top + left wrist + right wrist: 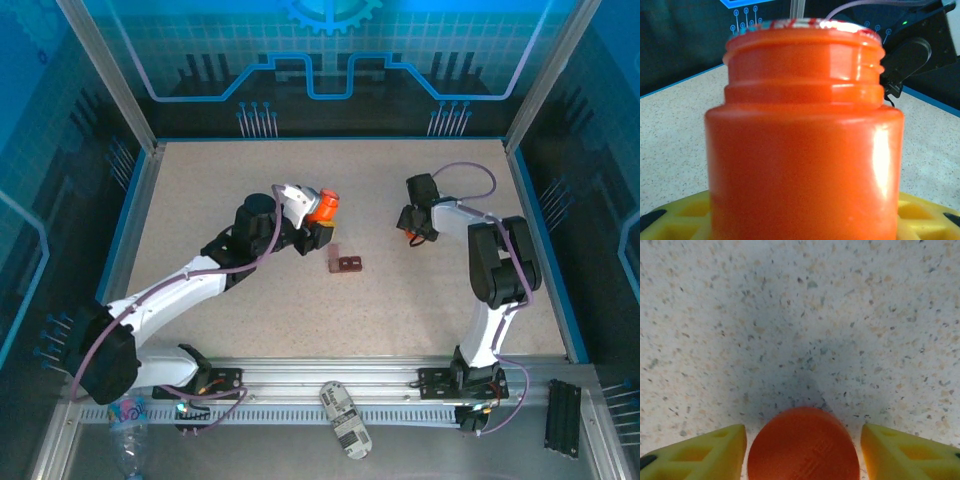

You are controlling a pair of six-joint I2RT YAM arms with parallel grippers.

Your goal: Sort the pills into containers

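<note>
Rails at the near edge carry a white labelled bottle (345, 420) lying on its side between the arm bases. Farther in, we see the dark red-brown two-well box (345, 264) on the speckled desk (200, 200), between the arms and apart from both tools. Just beyond it the left tool (313, 216) is clamped on the orange bottle (805, 150), whose bare threaded neck points away from the wrist. To the right, we find the right tool (415, 228) parted. Its yellow fingers (695, 457) stand either side of an orange cap (802, 445) on the desk, a thin gap at each side, gripping nothing.
</note>
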